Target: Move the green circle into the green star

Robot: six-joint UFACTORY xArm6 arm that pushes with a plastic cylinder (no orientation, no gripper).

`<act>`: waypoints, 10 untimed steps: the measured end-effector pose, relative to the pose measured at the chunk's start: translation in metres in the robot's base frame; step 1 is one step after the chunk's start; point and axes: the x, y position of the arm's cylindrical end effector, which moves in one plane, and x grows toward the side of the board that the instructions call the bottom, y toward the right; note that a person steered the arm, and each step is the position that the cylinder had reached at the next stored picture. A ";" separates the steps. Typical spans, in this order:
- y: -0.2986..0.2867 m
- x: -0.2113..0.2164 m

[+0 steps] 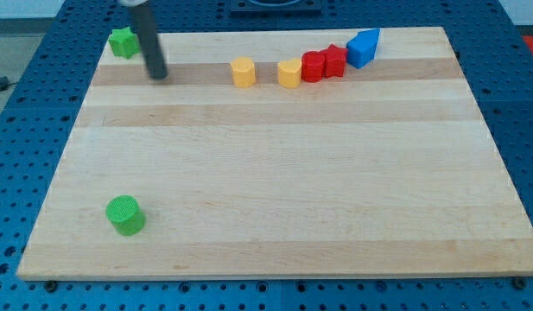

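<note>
The green circle (125, 214) is a short green cylinder near the board's bottom left corner. The green star (123, 41) sits at the board's top left corner. My tip (158, 74) is the lower end of the dark rod, on the board just right of and slightly below the green star. It is far above the green circle and touches no block.
Along the top stand a yellow hexagon block (243, 72), a second yellow block (289, 73), two red blocks (313, 66) (334, 60) touching each other, and a blue block (364, 47). The wooden board (283, 173) lies on a blue perforated table.
</note>
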 end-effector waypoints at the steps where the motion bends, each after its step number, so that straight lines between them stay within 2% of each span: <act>1: -0.050 0.106; 2: -0.063 0.211; 3: -0.013 0.275; 4: 0.032 0.288; 6: 0.035 0.255; 9: 0.028 0.182; 10: 0.003 0.151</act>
